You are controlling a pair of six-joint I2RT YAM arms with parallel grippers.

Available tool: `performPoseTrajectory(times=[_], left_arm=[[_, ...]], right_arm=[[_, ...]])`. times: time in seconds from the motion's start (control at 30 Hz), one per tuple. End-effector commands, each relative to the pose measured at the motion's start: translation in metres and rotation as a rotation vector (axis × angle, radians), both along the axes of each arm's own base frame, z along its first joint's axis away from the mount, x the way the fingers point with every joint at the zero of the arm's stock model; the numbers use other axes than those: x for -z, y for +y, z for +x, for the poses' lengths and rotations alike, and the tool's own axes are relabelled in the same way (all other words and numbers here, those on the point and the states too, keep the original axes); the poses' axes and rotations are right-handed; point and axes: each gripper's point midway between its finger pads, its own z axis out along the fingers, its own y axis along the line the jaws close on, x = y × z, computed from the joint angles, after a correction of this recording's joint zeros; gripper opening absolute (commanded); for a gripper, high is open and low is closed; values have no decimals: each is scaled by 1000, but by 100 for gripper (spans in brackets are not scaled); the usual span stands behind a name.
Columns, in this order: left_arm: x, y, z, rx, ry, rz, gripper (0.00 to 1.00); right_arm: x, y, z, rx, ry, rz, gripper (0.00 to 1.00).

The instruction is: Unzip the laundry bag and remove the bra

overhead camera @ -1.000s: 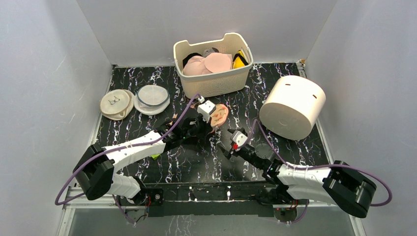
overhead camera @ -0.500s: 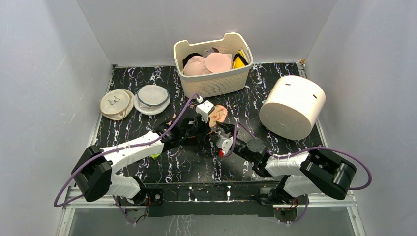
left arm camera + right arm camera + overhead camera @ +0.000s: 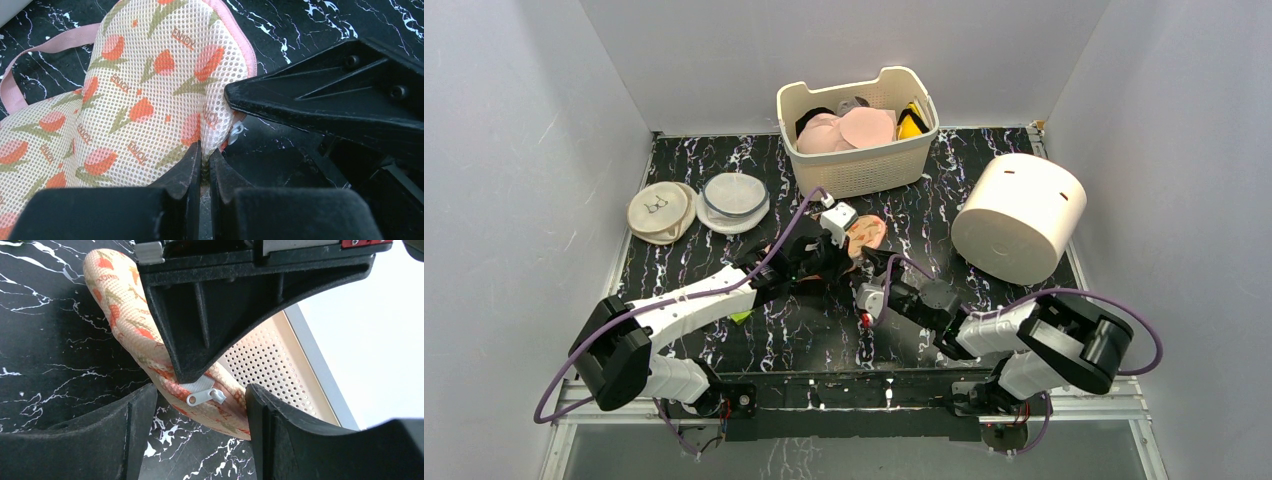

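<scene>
- Seen from above, a black marbled table [image 3: 714,165] holds the laundry bag [image 3: 870,234] a little toward 12 o'clock from its middle. The bag is held up and bent, made of peach mesh with an orange-red print and pink edging.
- The left gripper [image 3: 205,156] comes in from 8 o'clock. Its two fingers are pressed together on the bag's edge, with a fold of mesh pinched between them.
- A small white zipper pull [image 3: 202,397] juts from that edge, just at 2 o'clock from the pinch in the left wrist view.
- The right gripper [image 3: 200,390] reaches in from 5 o'clock. Its fingers are spread wide, one on each side of the pull, and neither touches it.
- The bag's pink loop [image 3: 30,65] trails onto the table at the end far from the pinch.
- At 12 o'clock stands a cream basket [image 3: 854,172] holding pale pink cups [image 3: 849,130] and a yellow piece [image 3: 911,122] too small to identify.
- A white cylinder [image 3: 1019,215] rests at 2 o'clock.
- Two round mesh discs [image 3: 734,200] lie at 10 o'clock.
</scene>
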Motion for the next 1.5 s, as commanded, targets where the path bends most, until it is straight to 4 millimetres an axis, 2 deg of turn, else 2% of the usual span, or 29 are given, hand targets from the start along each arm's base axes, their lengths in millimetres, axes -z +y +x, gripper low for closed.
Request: performPoseTrajectory(times=[0.0, 0.2, 0.37, 0.5, 0.77, 0.9, 1.03, 1.3, 1.47], left_arm=[[-31, -6, 4, 8, -24, -66, 0], [-30, -6, 4, 17, -27, -52, 0], [-28, -6, 4, 20, -23, -47, 0], [-27, -4, 5, 22, -32, -33, 0], [-26, -2, 6, 18, -41, -22, 0], [-24, -4, 6, 22, -32, -20, 0], [-21, -5, 5, 27, -23, -18, 0], [-20, -5, 5, 26, -18, -16, 0], [-19, -6, 5, 28, -14, -17, 0]], right_arm=[[-37, -3, 13, 70, -117, 104, 61], [-48, -13, 24, 155, -146, 170, 55], [-51, -12, 20, 132, -117, 195, 54], [-56, -28, 22, 197, -101, 237, 54], [-52, -35, 21, 222, -82, 241, 58], [-51, -35, 22, 222, -72, 243, 57], [-54, -45, 21, 256, -68, 291, 56], [-33, -32, 10, 167, 31, 266, 47], [-30, -26, 0, 104, 66, 274, 43]])
